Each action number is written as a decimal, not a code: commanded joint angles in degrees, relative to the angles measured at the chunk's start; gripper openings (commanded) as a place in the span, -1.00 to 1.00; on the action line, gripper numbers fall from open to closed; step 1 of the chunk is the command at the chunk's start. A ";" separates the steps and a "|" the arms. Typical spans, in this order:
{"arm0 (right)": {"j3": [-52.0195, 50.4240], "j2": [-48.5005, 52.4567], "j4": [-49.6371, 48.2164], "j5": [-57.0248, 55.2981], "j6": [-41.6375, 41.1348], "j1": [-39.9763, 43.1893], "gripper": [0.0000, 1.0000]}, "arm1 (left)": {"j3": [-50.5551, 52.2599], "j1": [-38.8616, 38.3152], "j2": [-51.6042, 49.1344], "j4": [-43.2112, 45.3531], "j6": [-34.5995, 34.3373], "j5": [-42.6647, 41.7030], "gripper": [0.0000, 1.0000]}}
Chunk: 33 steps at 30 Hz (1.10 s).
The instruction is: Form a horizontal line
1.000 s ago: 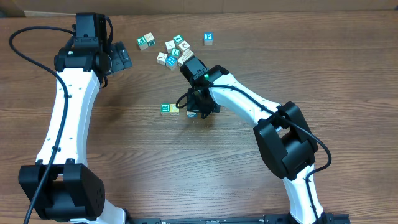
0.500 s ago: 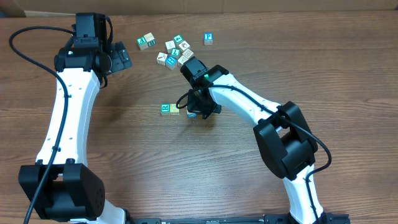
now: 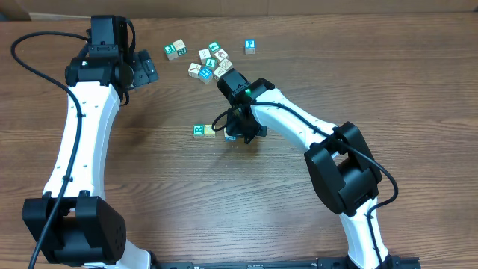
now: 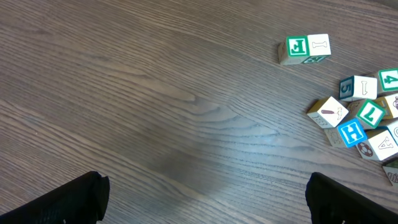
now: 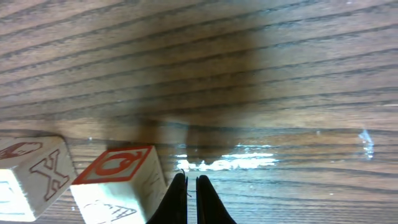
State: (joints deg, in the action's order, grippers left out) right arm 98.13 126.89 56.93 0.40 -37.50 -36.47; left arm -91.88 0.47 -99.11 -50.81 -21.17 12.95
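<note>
Nearest the arms' bases, at mid-table, the right gripper (image 3: 237, 134) stood low over the brown wood-grain table (image 3: 336, 75). Its two black fingers were pinched tight together with nothing between them, probably so they could serve as one blunt tip for nudging rather than grasping. Its wrist camera showed a small wooden cube with a red outline on top (image 5: 118, 183) just beside those fingertips, though whether they touched was unclear. A second cube marked with an X (image 5: 31, 177) sat close against the first. From above, the horizontal line was only begun: a white wooden cube with a teal letter (image 3: 198, 131) and a plain pale yellow wooden cube (image 3: 209, 131) lay side by side. The gripper hid whatever lay at the row's open end. Farther back, the left gripper (image 3: 147, 71) hung with its jaws spread wide and empty, seemingly parked clear of the work. Beyond it, at the table's far side, the loose heap of lettered cubes (image 3: 210, 63) waited as spare stock, with a lone blue-marked cube (image 3: 250, 46) set apart.
</note>
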 commanded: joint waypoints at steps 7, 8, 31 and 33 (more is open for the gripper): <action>-0.31 -1.51 0.26 -2.86 -0.02 -0.11 -0.92 | -0.11 -0.11 -0.15 0.07 0.22 0.96 0.99; -0.31 -1.51 0.28 -2.84 -0.02 -0.11 -0.92 | -0.11 -0.11 -0.15 0.07 0.22 0.96 0.99; -0.31 -1.51 1.14 -4.39 0.46 -0.04 -0.93 | -0.11 -0.11 -0.15 0.07 0.22 0.96 0.99; -0.31 -1.51 1.81 -5.35 0.44 -0.04 -0.93 | -0.11 -0.11 -0.15 0.07 0.22 0.96 0.99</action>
State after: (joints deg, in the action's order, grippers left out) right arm 98.13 126.89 58.46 -3.03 -37.43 -36.47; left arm -91.88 0.47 -99.11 -50.83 -21.19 12.95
